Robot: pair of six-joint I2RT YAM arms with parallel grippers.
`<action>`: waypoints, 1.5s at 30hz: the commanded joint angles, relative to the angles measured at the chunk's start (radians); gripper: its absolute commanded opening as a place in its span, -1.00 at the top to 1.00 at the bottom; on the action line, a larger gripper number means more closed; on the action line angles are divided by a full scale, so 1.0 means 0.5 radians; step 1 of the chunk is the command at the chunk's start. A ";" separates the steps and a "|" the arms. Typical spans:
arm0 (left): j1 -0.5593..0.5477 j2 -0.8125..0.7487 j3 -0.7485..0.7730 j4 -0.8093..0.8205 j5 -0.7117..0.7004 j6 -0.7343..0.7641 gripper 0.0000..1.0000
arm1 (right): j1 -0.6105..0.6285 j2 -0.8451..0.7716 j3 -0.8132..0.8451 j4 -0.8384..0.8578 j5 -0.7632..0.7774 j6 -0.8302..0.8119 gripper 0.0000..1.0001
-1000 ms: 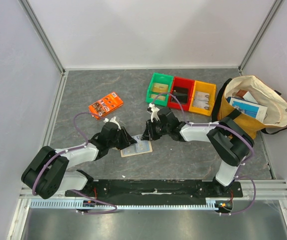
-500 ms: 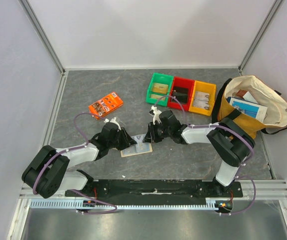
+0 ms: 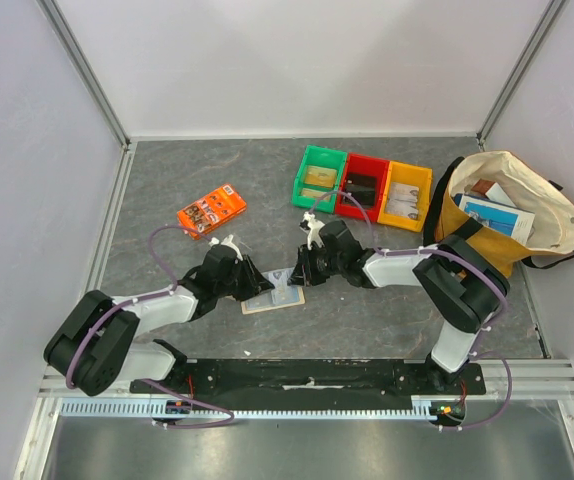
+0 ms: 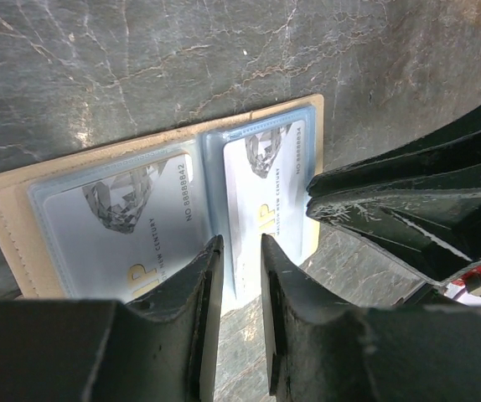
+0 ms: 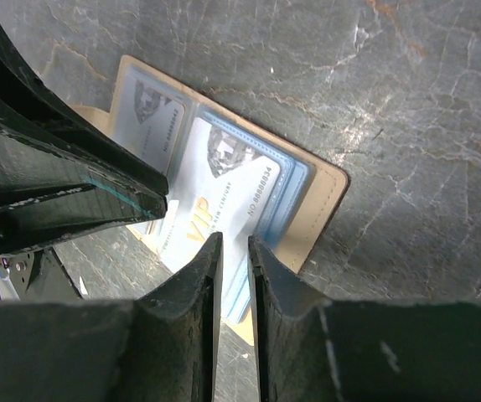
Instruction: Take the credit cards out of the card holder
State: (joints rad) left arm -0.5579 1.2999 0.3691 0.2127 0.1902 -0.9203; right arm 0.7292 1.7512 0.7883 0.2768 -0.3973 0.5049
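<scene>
**Card pull: slick, light cards in a floppy holder**

Seeing the card holder (image 3: 274, 297) spread open, face up on the tabletop (image 3: 387, 320), lying between both claws. Showing two credit cards (image 4: 131, 222) with pale "VIP" faces, one each side of the fold, both tucked under clear sleeves (image 4: 211, 167). From the right wrist view, extra pale blue layers under the nearer card, so possibly more in there.

Reading left claw (image 4: 239, 251) as nearly together, thin slit only, sitting at the holder's edge in line with the fold. Same for right claw (image 5: 235, 247): nearly together, tips over the lower end of a card. Cannot confirm a nip on anything for either.

Handling guess:
- **Cards:** thin, stiff, near weightless and glossy, so likely to slip from a flat pinch. Grip a short edge poking past the sleeve mouth and pull straight along the pocket.
- **Holder:** soft and light, bound to slide or lift with the card unless pinned. Press or clamp on the bare beige border, away from the card being drawn.
- **Sleeves:** floppy and likely to cling. Avoid pinching sleeve and card together
</scene>
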 commanded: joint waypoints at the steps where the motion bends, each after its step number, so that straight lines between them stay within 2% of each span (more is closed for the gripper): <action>1: 0.002 0.026 -0.008 0.069 0.025 -0.015 0.40 | -0.004 0.072 -0.033 0.075 -0.073 0.009 0.51; 9: 0.002 0.103 -0.048 0.194 0.101 -0.083 0.42 | -0.004 0.130 -0.125 0.192 -0.144 0.079 0.52; 15: -0.001 0.039 -0.121 0.280 0.101 -0.175 0.65 | -0.004 0.130 -0.122 0.158 -0.120 0.052 0.53; 19: 0.002 0.002 -0.195 0.375 0.104 -0.258 0.72 | -0.004 0.145 -0.125 0.158 -0.117 0.052 0.53; 25: 0.005 -0.044 -0.311 0.571 0.123 -0.393 0.70 | -0.004 0.158 -0.126 0.155 -0.120 0.046 0.53; 31: 0.005 -0.130 -0.388 0.679 0.114 -0.433 0.60 | -0.004 0.167 -0.125 0.149 -0.120 0.043 0.53; 37: 0.002 -0.167 -0.441 0.747 0.120 -0.433 0.60 | -0.004 0.176 -0.125 0.149 -0.120 0.046 0.53; 42: 0.002 -0.161 -0.447 0.774 0.129 -0.433 0.75 | -0.004 0.176 -0.122 0.152 -0.123 0.046 0.53; 45: 0.005 -0.161 -0.447 0.777 0.138 -0.436 0.95 | -0.007 0.191 -0.122 0.149 -0.123 0.043 0.53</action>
State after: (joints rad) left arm -0.5560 1.2324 0.1497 0.5304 0.2390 -1.1114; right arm 0.7208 1.8027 0.7464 0.4095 -0.4736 0.5423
